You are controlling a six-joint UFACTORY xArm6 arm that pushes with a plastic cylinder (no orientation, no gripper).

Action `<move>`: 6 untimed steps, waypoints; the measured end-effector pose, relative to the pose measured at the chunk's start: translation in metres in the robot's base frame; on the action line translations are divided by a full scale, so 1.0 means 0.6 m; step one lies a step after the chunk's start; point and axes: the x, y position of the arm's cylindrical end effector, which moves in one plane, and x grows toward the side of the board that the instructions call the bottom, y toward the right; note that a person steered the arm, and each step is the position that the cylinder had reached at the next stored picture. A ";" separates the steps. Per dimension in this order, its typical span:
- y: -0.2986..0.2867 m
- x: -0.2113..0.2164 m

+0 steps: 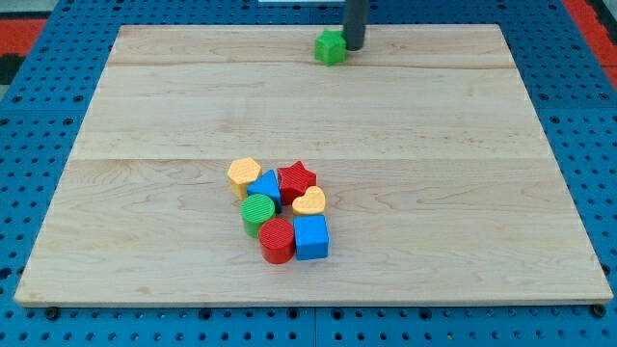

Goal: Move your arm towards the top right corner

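My rod comes down from the view's top, and my tip (354, 46) rests on the wooden board (482, 145) near its top edge, a little right of centre. It sits right beside a green block (331, 46), touching its right side. The board's top right corner is well to the right of my tip. Lower in the middle lies a tight cluster: a yellow hexagon block (244, 174), a blue block (265, 185), a red star block (297, 179), a yellow heart block (309, 202), a green cylinder (257, 212), a red cylinder (277, 240) and a blue cube (311, 236).
The board lies on a blue perforated table (39, 145) that shows on all sides. A red area (14, 24) shows at the view's top left and top right corners.
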 end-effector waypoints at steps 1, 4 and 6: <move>-0.058 0.000; 0.103 -0.011; 0.183 -0.011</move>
